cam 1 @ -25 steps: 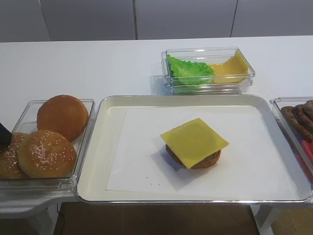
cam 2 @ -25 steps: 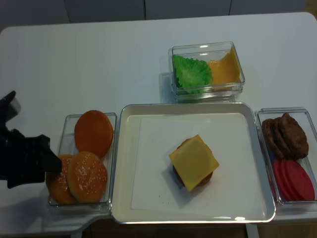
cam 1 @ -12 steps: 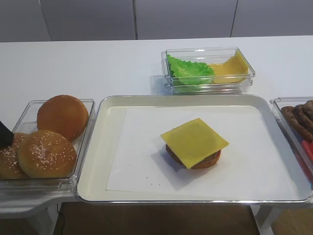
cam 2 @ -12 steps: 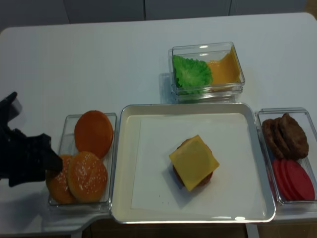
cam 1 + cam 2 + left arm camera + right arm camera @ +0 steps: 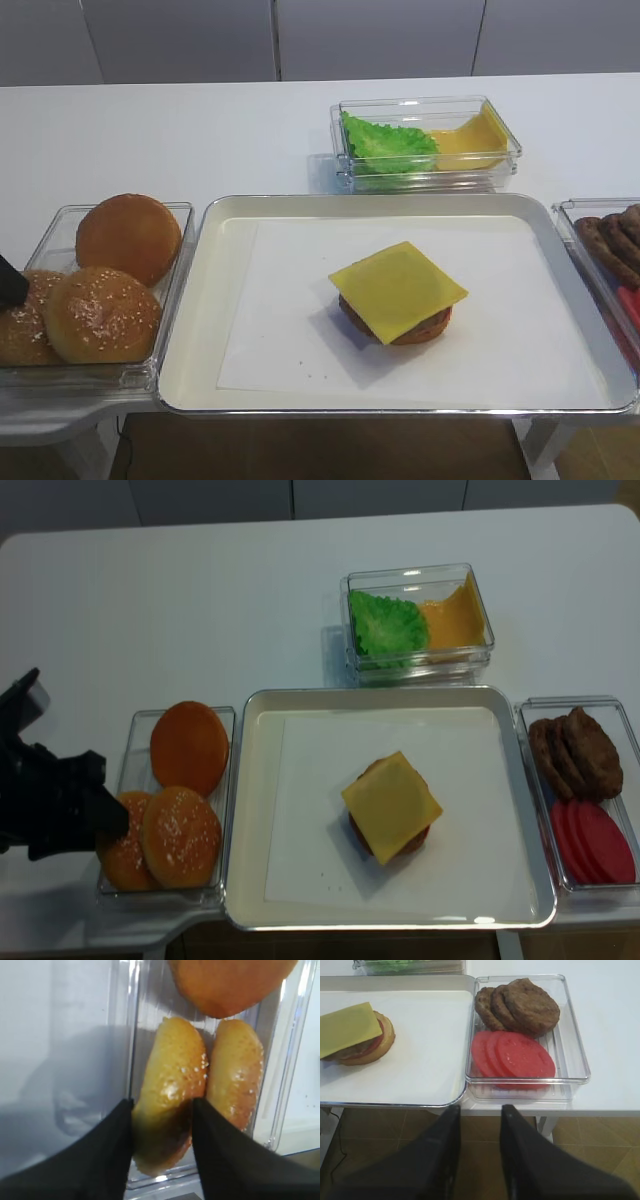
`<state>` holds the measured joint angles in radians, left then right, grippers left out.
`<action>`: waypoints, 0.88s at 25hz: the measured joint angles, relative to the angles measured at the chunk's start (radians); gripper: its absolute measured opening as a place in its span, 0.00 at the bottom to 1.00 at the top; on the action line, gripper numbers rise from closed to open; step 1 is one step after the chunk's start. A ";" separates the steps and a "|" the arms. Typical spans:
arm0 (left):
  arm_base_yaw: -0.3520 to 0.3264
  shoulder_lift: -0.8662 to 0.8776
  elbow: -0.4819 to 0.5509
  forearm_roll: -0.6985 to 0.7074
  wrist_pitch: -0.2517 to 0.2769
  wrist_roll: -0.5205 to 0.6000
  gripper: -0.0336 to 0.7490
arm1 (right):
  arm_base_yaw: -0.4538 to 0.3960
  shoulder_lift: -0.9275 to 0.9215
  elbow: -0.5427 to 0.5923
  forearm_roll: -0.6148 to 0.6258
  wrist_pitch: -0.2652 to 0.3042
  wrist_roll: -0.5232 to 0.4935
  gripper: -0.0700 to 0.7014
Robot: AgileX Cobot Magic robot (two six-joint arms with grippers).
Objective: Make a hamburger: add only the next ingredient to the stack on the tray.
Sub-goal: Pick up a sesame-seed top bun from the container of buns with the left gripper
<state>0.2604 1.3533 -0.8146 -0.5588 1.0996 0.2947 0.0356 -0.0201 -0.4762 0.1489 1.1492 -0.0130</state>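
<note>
The stack, a patty base under a square yellow cheese slice, sits mid-tray on white paper and also shows in the right wrist view as the stack. Two seeded bun tops lie side by side in a clear tub left of the tray. My left gripper is shut on the left seeded bun, one finger pressed to each side, with the bun still low in the tub. The other seeded bun touches it. My right gripper hangs open and empty in front of the table edge.
A larger smooth bun fills the tub's far end. A tub of lettuce and cheese stands behind the tray. Right of the tray a tub holds patties and tomato slices.
My left gripper's jaws have closed in onto the left seeded bun. The neighbouring seeded bun has shifted slightly to the right.
</note>
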 joint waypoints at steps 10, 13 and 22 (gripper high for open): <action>0.000 0.000 -0.002 -0.024 0.004 0.002 0.31 | 0.000 0.000 0.000 0.000 0.000 0.000 0.36; 0.000 0.000 -0.002 -0.026 0.004 0.014 0.30 | 0.000 0.000 0.000 0.000 0.000 0.000 0.36; 0.000 0.000 -0.002 -0.081 0.019 0.063 0.26 | 0.000 0.000 0.000 0.000 0.000 0.000 0.36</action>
<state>0.2604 1.3533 -0.8166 -0.6401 1.1184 0.3582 0.0356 -0.0201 -0.4762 0.1489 1.1492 -0.0130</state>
